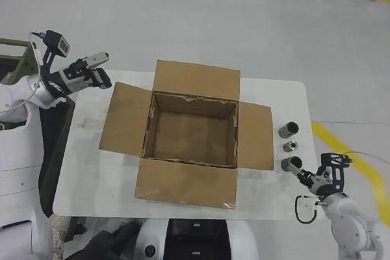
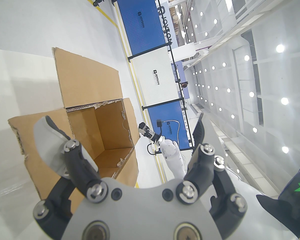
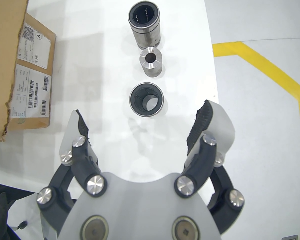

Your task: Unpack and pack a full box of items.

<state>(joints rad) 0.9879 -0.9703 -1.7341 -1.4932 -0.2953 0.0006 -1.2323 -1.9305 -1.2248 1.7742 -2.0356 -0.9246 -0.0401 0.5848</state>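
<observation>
Left gripper (image 1: 101, 67) (image 2: 122, 136) sits by the table's far-left corner, clear of the box, fingers (image 2: 48, 138) spread, nothing between them

White table (image 1: 84, 169): cardboard box (image 1: 196, 79) (image 2: 90, 83) (image 3: 32, 76) mid-table, upright, all four flaps folded out flat, bare cardboard floor showing

Right of the box, near the table's right edge, three metal cylinders stand on end in a line, apart from each other: tall linear bearing (image 1: 288, 129) (image 3: 144, 26) farthest from the robot, small steel sleeve (image 1: 290, 146) (image 3: 151, 62) in the middle, another tall bearing (image 1: 293, 162) (image 3: 146, 99) nearest

Right gripper (image 1: 304, 174) (image 3: 142, 116) hangs just on the near side of the nearest bearing, in line with the row, fingers (image 3: 205, 116) wide apart, not touching it, holding nothing
</observation>
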